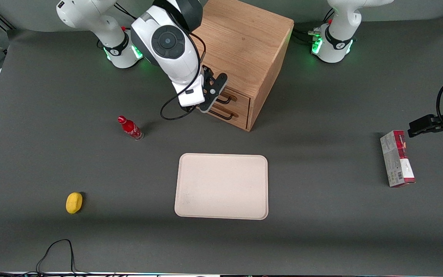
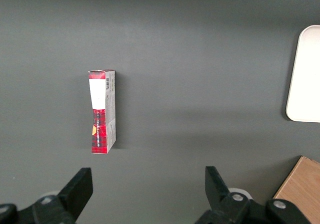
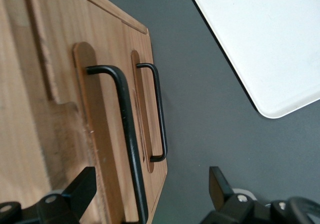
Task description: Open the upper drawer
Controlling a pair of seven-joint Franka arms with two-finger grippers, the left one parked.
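The light oak cabinet stands at the back of the table, its two drawer fronts turned toward the tray. The upper drawer looks shut, level with the drawer front below it. My gripper hangs right in front of the upper drawer, at its handle. In the right wrist view the gripper is open, and the long black upper handle runs between the spread fingers without touching either. The lower handle lies farther out.
A cream tray lies in front of the cabinet, nearer the front camera. A red bottle and a yellow fruit sit toward the working arm's end. A red and white box lies toward the parked arm's end.
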